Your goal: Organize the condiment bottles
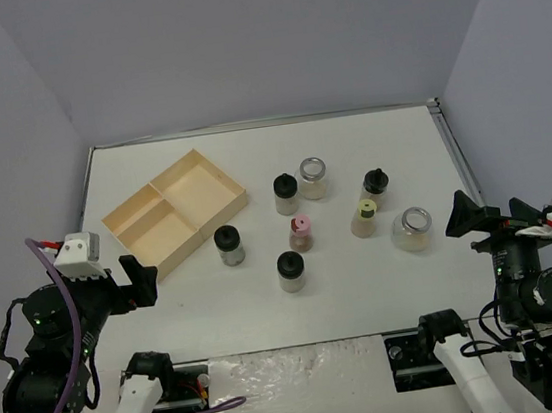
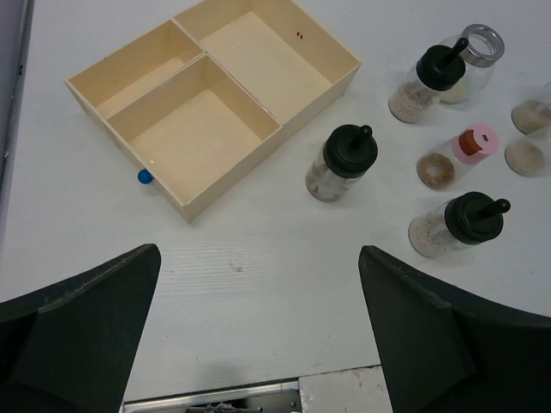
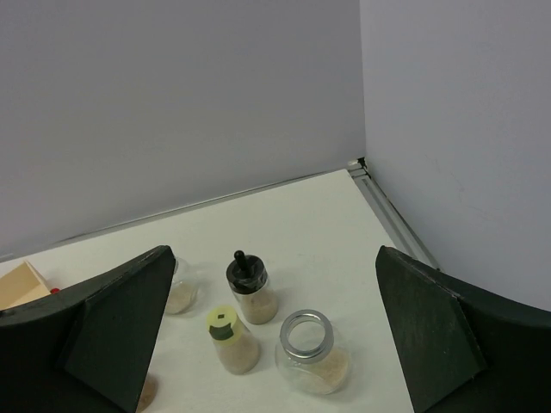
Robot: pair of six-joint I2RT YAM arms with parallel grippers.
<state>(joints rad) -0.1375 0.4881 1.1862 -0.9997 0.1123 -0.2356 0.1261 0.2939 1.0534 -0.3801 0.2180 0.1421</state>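
Several condiment bottles stand in a loose cluster mid-table. Black-capped ones (image 1: 228,245) (image 1: 291,270) (image 1: 286,193) (image 1: 375,184) stand around a pink-capped one (image 1: 301,232) and a yellow-green-capped one (image 1: 364,218). Two silver-rimmed jars (image 1: 312,178) (image 1: 413,229) are wider. My left gripper (image 1: 142,278) is open and empty, near the table's front left; its view (image 2: 258,251) shows the nearest black-capped bottle (image 2: 340,163) ahead. My right gripper (image 1: 488,213) is open and empty at the right edge; its view (image 3: 275,254) shows the silver-rimmed jar (image 3: 310,353) and the yellow-green-capped bottle (image 3: 231,338) just ahead.
A pale wooden divided tray (image 1: 228,210) lies at the left of the bottles, all compartments bare (image 2: 232,185). A small blue item (image 2: 145,176) lies against its near side. Grey walls enclose the table; a metal rail (image 3: 387,206) runs along the right edge.
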